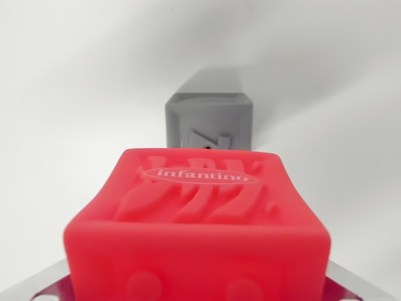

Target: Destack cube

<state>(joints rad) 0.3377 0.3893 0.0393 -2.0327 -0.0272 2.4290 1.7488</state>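
Close under the wrist: red cube (197, 232) likely carried, claw grip not visible; next, set down clear of grey cube (210, 122).

We see a bright, evenly lit view with soft, diffuse shadows behind the grey cube (210, 120). The red cube (199, 229) before it blurs at its near edge, its logo sharp. No glare anywhere.
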